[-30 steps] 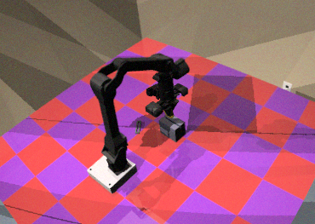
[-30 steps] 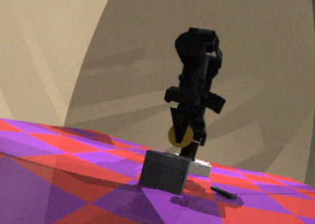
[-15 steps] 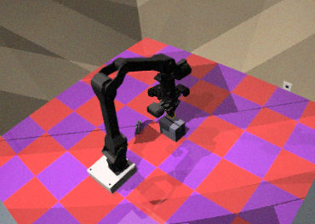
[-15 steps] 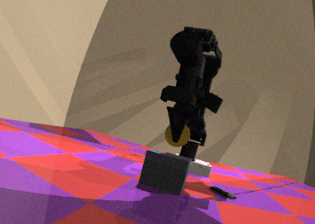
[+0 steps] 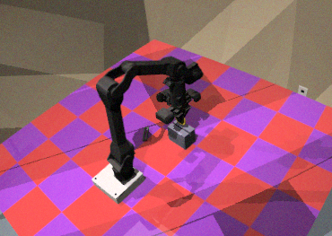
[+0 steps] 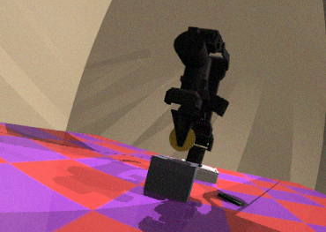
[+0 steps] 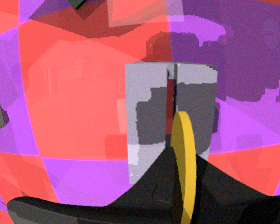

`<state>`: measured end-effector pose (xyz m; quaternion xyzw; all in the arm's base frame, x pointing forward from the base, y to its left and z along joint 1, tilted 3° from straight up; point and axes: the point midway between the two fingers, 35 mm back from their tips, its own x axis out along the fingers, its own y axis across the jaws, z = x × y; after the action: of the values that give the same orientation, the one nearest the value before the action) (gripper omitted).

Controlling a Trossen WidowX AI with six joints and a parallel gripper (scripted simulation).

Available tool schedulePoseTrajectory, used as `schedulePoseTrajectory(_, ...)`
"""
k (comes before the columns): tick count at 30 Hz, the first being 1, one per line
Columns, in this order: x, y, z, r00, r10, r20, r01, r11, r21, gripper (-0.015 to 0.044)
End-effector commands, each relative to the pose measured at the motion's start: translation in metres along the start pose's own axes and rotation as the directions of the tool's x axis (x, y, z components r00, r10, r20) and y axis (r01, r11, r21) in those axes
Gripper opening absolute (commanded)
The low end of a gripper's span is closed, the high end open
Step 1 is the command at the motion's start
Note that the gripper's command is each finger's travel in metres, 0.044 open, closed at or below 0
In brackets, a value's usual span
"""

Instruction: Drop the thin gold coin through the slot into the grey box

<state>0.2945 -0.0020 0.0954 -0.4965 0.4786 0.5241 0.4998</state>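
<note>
The black arm's end effector [image 6: 181, 130] is clamped on the thin round gold coin [image 6: 182, 138], holding it edge-down just above the closed grey box [image 6: 169, 178]. From the wrist, the coin [image 7: 183, 172] lines up with the narrow dark slot [image 7: 170, 100] in the lid. The shallow dark-green holder [image 6: 231, 198] lies beside the box on the red-and-purple checkered tabletop [image 6: 53, 191].

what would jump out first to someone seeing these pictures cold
The gold coin stands out first: it is pinched edge-on in the black gripper, hanging just above the grey box and roughly in line with the narrow slot in its lid. Next comes the loud red and purple checkered floor, with the tall black arm rising from a white base plate near the box.
</note>
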Motion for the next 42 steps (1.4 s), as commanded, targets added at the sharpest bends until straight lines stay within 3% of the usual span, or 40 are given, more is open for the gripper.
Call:
schedulePoseTrajectory(1,0.0,0.0,0.0,1.0,0.001,0.0,-0.001,1.0,0.001,0.0)
schedulePoseTrajectory(34,0.019,0.001,0.0,1.0,0.001,0.0,-0.001,1.0,0.0,0.0)
schedulePoseTrajectory(40,0.017,0.0,0.0,1.0,0.0,0.0,0.0,1.0,-0.001,0.0158)
schedulePoseTrajectory(42,0.017,0.0,0.0,1.0,0.0,0.0,0.0,1.0,-0.001,0.0161)
